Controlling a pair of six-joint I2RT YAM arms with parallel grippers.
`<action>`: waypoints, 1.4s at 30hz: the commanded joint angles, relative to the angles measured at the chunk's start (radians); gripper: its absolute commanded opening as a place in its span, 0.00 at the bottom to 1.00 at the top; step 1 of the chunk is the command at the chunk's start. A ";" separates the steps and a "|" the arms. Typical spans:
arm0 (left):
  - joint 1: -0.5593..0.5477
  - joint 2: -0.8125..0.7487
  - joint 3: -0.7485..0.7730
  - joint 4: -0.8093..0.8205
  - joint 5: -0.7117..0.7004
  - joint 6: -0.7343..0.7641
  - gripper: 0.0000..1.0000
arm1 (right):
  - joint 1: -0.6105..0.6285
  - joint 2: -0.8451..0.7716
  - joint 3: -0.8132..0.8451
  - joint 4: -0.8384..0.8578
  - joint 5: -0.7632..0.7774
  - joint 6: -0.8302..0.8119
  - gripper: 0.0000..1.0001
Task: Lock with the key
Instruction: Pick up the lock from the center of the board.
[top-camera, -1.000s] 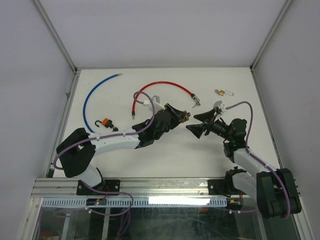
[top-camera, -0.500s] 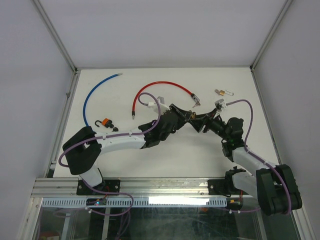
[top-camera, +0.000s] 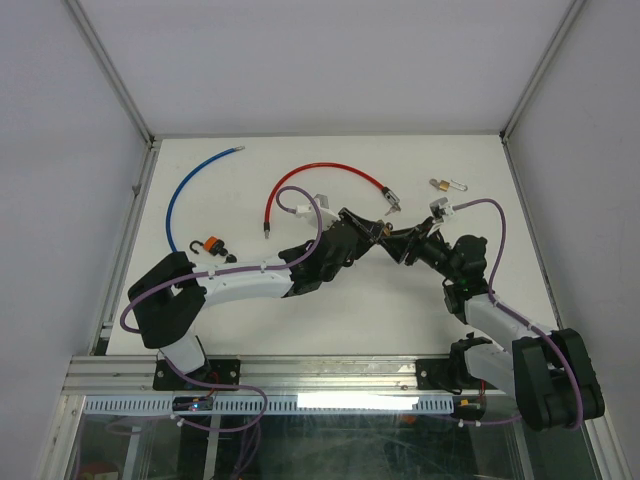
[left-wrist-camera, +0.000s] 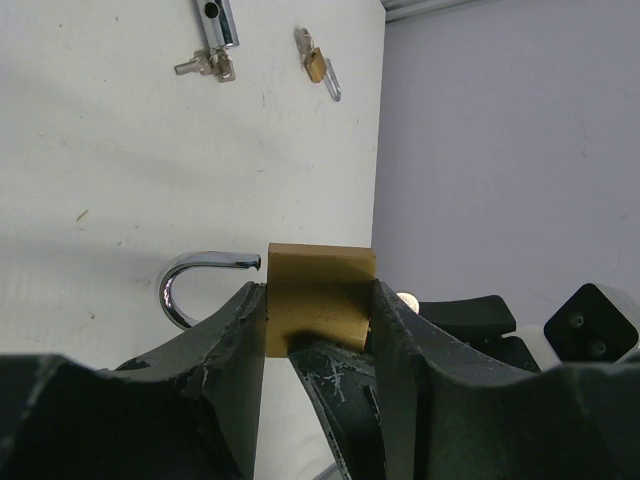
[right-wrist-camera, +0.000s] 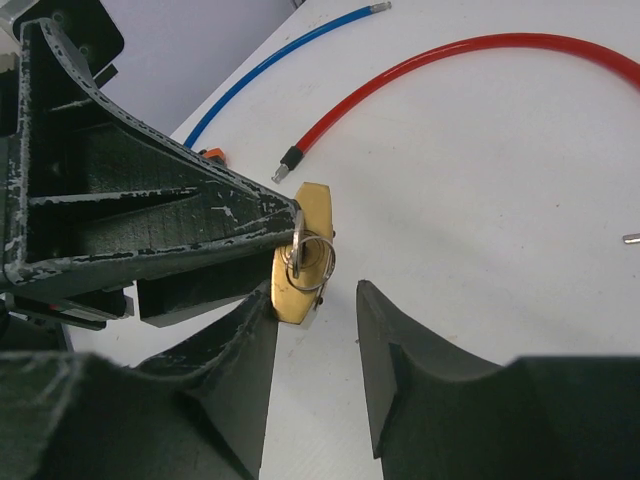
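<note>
A brass padlock (left-wrist-camera: 318, 290) is clamped by its body between the fingers of my left gripper (left-wrist-camera: 318, 288), its steel shackle (left-wrist-camera: 188, 285) swung open to the left. In the right wrist view the padlock's underside (right-wrist-camera: 300, 250) faces me with a key and ring (right-wrist-camera: 310, 262) in the keyhole. My right gripper (right-wrist-camera: 316, 290) is open just below the key; its left finger (right-wrist-camera: 235, 335) touches the padlock's lower corner and the right finger (right-wrist-camera: 400, 350) stands apart. From above, the two grippers meet at the padlock (top-camera: 377, 232) over mid-table.
A red cable (top-camera: 388, 194) and a blue cable (top-camera: 190, 190) lie at the back of the table. A small orange-and-black lock (top-camera: 210, 246) sits at the left, a small brass padlock (top-camera: 445, 185) at the back right, and loose keys (top-camera: 392, 205) near the red cable's end.
My left gripper carried the padlock to the right, then held still. My right gripper turned a little at the padlock's keyed face and its jaws narrowed a good deal.
</note>
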 joint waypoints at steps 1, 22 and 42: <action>-0.019 -0.009 0.052 0.098 -0.001 -0.029 0.05 | -0.001 -0.008 0.039 0.068 0.007 -0.002 0.40; -0.017 -0.132 -0.081 0.157 -0.029 -0.024 0.57 | -0.043 -0.019 0.084 -0.004 -0.146 -0.061 0.00; 0.007 -0.503 -0.485 0.544 0.151 0.796 0.99 | -0.095 -0.052 0.217 -0.280 -0.328 -0.149 0.00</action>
